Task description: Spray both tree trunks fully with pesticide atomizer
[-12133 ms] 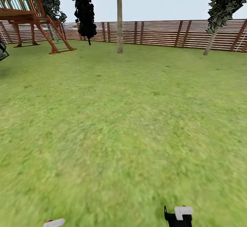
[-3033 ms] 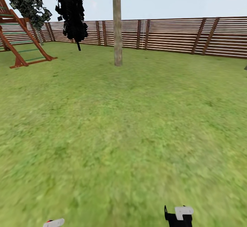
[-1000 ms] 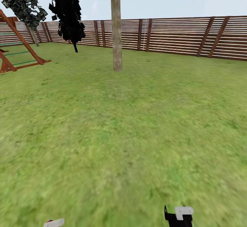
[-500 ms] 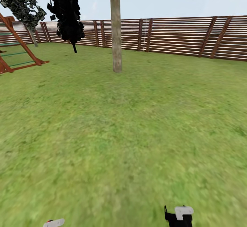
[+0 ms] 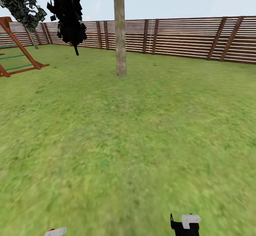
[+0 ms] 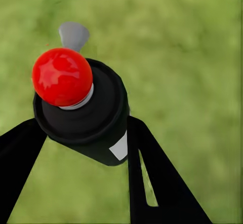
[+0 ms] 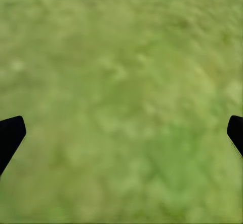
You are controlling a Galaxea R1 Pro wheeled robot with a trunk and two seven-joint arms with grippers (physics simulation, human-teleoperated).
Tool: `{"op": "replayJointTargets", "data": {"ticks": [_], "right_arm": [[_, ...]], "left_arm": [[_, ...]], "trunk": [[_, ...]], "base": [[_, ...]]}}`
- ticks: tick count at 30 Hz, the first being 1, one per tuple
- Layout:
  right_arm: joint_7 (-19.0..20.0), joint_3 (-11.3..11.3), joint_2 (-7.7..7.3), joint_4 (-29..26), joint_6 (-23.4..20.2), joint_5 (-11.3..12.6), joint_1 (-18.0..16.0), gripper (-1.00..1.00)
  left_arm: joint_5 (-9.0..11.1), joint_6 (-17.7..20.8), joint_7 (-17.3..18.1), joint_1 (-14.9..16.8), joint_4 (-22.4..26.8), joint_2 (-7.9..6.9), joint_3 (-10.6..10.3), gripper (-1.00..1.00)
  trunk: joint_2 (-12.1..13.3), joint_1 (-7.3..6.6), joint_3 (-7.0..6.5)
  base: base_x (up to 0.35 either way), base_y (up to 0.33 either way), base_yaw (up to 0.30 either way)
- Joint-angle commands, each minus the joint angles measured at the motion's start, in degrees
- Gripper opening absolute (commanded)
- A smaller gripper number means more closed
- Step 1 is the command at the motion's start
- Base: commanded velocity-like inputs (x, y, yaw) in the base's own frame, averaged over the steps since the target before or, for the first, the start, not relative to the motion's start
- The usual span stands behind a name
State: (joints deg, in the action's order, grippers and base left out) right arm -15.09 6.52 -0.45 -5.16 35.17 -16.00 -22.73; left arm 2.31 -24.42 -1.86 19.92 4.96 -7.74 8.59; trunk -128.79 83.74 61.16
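Head view: a smooth tree trunk [image 5: 120, 33] is seen far ahead, slightly left, on the lawn [image 5: 135, 129], with the slat fence [image 5: 185, 36] behind and the playhouse frame [image 5: 17, 58] at far left. Open grass lies between robot and trunk; no obstruction is noted. Left wrist view: the pesticide atomizer [image 6: 83, 107] is held clamped in the left tool [image 6: 86, 148], over grass. Slippage in transit is judged the chief risk, or spraying from too far off. Right wrist view: the right tool [image 7: 121, 133] is spread wide and empty above grass.
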Motion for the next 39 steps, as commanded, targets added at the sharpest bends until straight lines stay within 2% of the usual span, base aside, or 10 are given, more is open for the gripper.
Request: {"op": "replayJointTargets", "data": {"ticks": [1, 39], "right_arm": [[-0.2, 0.4, 0.01, 0.1, 0.2, -0.6, 0.0, 1.0], [-0.2, 0.4, 0.01, 0.1, 0.2, -0.6, 0.0, 1.0]], "left_arm": [[0.2, -0.2, 0.0, 0.0, 0.0, 0.0, 0.0, -1.0], [0.2, -0.3, 0.0, 0.0, 0.0, 0.0, 0.0, -1.0]], "trunk": [[0.0, 0.03, 0.04], [0.0, 0.03, 0.04]], "base": [[0.34, 0.0, 0.0], [0.34, 0.0, 0.0]]}}
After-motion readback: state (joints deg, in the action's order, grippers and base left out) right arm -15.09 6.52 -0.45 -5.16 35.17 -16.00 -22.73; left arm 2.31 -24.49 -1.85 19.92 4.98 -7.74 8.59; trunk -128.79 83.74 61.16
